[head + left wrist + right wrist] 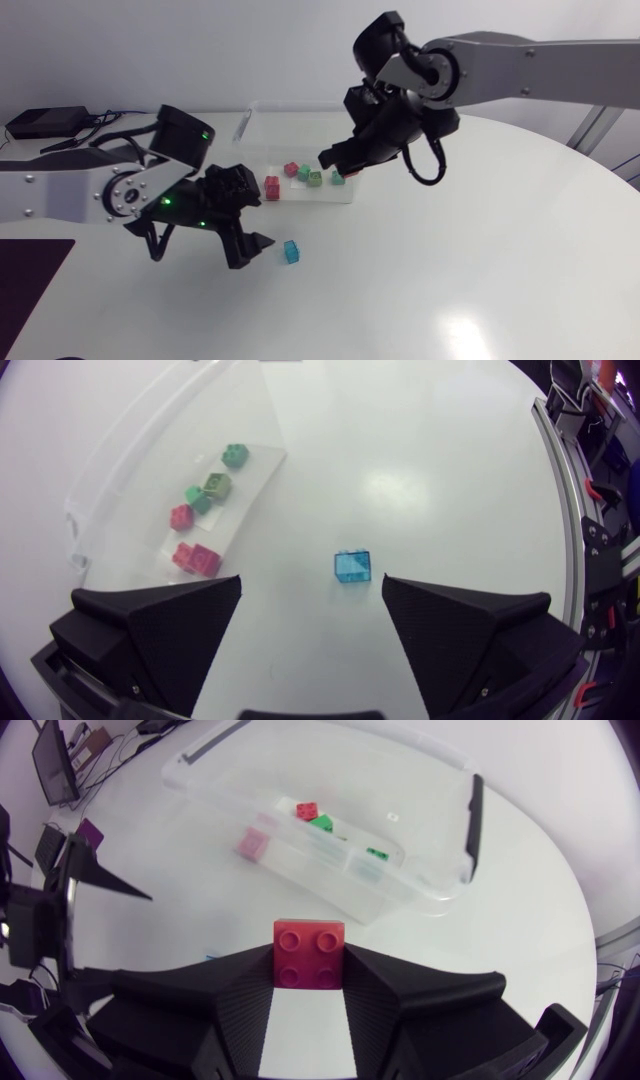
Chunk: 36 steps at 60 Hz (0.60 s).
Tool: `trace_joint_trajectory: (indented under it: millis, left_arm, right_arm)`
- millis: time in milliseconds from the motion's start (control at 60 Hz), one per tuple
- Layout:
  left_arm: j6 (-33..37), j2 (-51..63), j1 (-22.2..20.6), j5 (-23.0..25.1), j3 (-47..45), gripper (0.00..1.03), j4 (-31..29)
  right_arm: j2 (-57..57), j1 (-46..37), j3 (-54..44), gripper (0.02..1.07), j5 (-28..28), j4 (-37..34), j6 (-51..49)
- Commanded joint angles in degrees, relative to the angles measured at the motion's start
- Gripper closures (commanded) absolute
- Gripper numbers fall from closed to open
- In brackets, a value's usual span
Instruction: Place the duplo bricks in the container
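Two bricks to go: right gripper [335,163] pinches a red square plastic duplo brick [309,953] nr the clear plastic container [420,885], prob. for drop-in; left gripper [310,588], jaws spread, lines up the translucent blue brick [352,567] on the table.

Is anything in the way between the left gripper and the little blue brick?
No, nothing visible. The blue brick sits alone on the table, just ahead of the open left gripper.

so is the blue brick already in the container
No, the blue brick sits on the table outside the container.
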Motion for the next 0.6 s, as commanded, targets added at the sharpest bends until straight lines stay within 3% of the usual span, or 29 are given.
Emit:
trace_joint_trajectory:
  millis: [0, 250, 500, 550, 567, 583]
  left_arm:
    - [-1.2, 5.0, -1.8, 0.2, -0.8, 0.05, 0.8]
    - [-3.0, 17.0, -4.2, 0.6, 1.8, 0.05, 5.3]
    - [-5.0, 24.5, -4.0, 2.7, 5.9, 0.05, 9.8]
    - [-5.0, 25.1, -4.0, 3.3, 6.0, 0.13, 10.5]
    - [-5.0, 25.4, -4.1, 3.4, 6.0, 0.19, 10.6]
    - [-5.0, 25.7, -4.1, 3.4, 6.0, 0.31, 10.9]
  right_arm:
    - [-0.8, -1.2, 1.0, 0.77, 0.4, -1.2, 0.1]
    - [-0.5, -3.7, 3.9, 0.77, -0.6, 0.6, 0.1]
    - [3.2, -4.2, 8.1, 0.77, -1.4, 2.4, 0.3]
    - [4.0, -4.4, 8.7, 0.77, -1.5, 3.2, 0.3]
    - [4.4, -4.4, 9.1, 0.77, -1.5, 3.4, 0.3]
    - [4.7, -4.5, 9.4, 0.77, -1.5, 3.7, 0.3]
